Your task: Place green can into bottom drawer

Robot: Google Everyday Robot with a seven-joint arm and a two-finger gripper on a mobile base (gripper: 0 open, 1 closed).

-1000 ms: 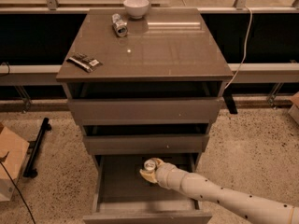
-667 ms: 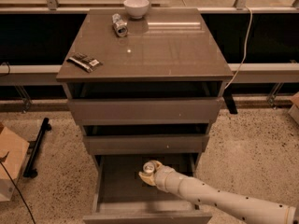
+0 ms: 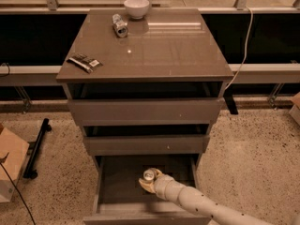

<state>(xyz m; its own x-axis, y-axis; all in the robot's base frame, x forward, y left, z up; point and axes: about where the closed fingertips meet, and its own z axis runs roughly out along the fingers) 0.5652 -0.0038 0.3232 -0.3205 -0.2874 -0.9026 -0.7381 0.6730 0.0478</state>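
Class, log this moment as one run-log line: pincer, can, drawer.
pincer: low inside bottom drawer, shut on green can | green can: upright, silver top showing, not yet released | bottom drawer: pulled open

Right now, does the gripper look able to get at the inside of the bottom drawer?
Likely yes: the bottom drawer stands pulled open, nothing blocks it from above, and the gripper sits over its floor at the green can.
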